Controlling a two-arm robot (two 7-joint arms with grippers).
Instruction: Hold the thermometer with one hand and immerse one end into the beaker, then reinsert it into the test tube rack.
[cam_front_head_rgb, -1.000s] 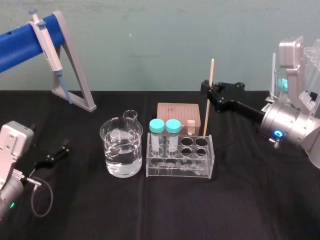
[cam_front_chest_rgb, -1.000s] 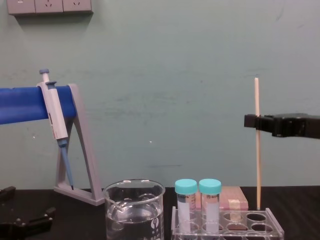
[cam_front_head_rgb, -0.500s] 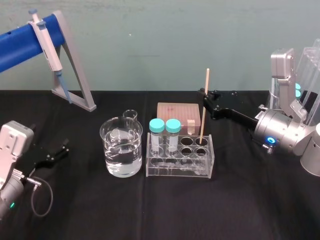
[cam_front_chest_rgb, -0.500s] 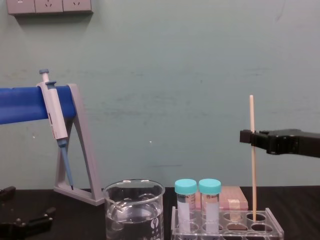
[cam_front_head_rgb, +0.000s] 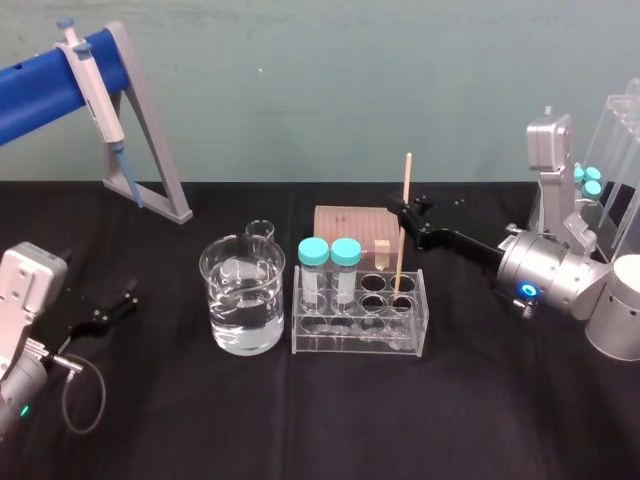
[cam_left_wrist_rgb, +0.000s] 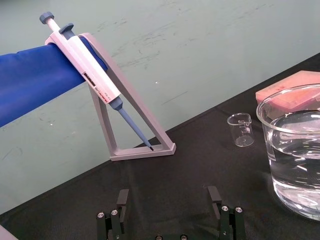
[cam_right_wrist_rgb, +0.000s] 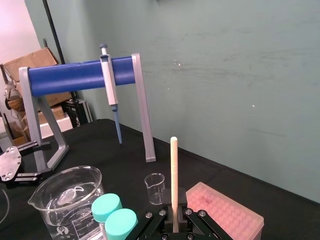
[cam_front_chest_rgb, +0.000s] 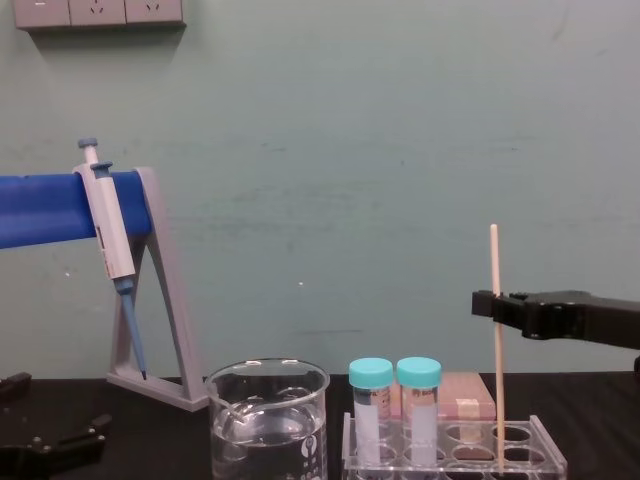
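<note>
1. Pressed together on the thermometer (cam_front_head_rgb: 402, 238): the black fingers of the right gripper (cam_front_head_rgb: 404, 212), pinching the rod a little above mid-length and keeping it upright.
2. Lowered over the last second, with the rod's top visibly lower against the green wall and its lower end now sunk into a hole at the right end of the test tube rack (cam_front_head_rgb: 360, 342). Cannot tell which row.
3. Judged to be the closing step, with reinsertion nearly done. Still to come: letting go and backing off. Hard to say whether the tip has reached the rack's floor.
4. Spread wide and holding nothing: the left gripper (cam_left_wrist_rgb: 168, 200), parked low on the black cloth left of the beaker (cam_front_head_rgb: 243, 310).
5. Thin, stiff, matte cream rod, likely light and easy to tip. Clear, hard acrylic rack with round holes. Smooth glass beaker, wide, part-filled with clear liquid.
</note>
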